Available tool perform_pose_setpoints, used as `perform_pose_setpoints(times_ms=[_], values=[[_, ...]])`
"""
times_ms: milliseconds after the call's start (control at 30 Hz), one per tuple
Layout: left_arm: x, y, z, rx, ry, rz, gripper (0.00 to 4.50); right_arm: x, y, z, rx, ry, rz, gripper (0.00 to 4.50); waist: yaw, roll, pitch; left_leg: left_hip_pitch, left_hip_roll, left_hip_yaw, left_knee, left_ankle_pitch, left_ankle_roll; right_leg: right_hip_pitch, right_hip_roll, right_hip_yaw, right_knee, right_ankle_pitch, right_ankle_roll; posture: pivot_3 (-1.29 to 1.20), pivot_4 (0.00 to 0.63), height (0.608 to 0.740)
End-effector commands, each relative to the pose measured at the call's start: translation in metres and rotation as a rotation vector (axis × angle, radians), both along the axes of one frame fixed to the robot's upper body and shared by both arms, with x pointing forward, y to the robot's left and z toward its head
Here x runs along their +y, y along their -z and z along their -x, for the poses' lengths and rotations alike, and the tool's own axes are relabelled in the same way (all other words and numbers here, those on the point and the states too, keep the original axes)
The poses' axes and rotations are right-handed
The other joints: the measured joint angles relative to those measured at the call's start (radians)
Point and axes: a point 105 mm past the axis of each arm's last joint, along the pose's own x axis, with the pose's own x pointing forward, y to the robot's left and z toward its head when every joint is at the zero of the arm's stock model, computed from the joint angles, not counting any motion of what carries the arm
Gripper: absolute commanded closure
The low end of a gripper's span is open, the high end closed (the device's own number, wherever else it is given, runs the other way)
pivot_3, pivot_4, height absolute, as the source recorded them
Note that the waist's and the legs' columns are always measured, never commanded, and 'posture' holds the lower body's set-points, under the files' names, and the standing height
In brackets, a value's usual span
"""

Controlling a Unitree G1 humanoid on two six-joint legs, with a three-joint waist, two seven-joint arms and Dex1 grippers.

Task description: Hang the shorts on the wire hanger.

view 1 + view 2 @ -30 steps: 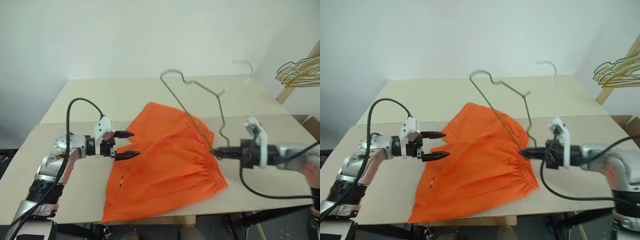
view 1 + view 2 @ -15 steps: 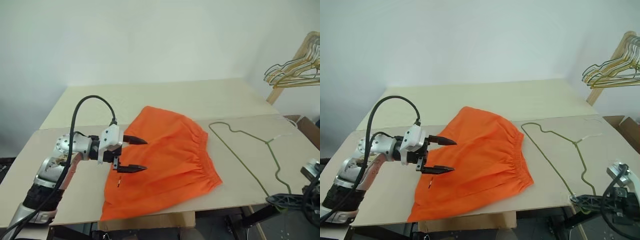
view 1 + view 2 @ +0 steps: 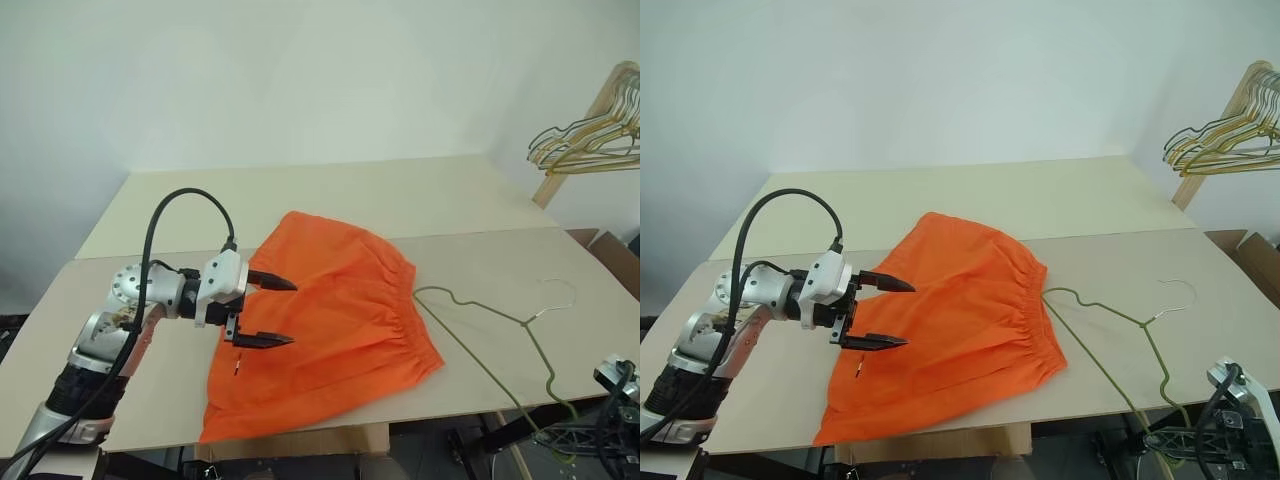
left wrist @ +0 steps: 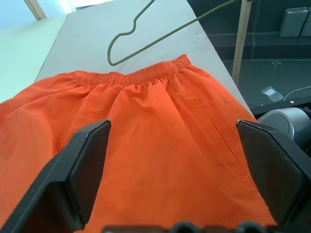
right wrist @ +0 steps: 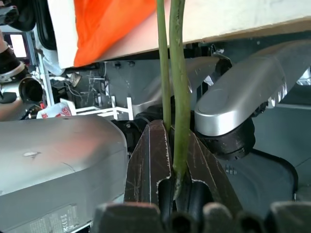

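Dragging the wire hanger (image 3: 1110, 345) up to the shorts' waistband, my right hand (image 5: 171, 160) stays clamped on it; left hand (image 3: 880, 312) gapes wide, so threading must restart.

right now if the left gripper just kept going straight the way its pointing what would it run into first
Most likely the shorts: the left gripper is open, aimed across the orange fabric toward the waistband. The wire hanger lies beyond. Its height above the cloth is unclear.

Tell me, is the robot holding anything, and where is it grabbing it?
The right hand pinches the wire hanger at its wire end beyond the table edge. The left hand is open above the shorts, holding nothing.
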Motion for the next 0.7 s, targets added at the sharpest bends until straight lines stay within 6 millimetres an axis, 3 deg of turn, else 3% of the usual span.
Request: perform_pose_setpoints(times_ms=[33, 700], values=[[0.0, -0.008, 0.001, -0.043, 0.011, -0.003, 0.01, 0.0, 0.0, -0.002, -0.02, -0.018, 0.019, 4.5, 0.0, 0.0, 0.0, 0.0, 0.0, 0.0, 0.0, 0.0, 0.0, 0.0, 0.0, 0.0, 0.0, 0.0, 0.0, -0.2, 0.0, 0.74], [0.002, -0.006, 0.006, -0.036, -0.018, 0.004, 0.01, 0.014, 0.008, -0.014, -0.027, -0.084, -0.004, 4.5, 0.008, 0.0, 0.0, 0.0, 0.0, 0.0, 0.0, 0.0, 0.0, 0.0, 0.0, 0.0, 0.0, 0.0, 0.0, -0.17, 0.0, 0.74]])
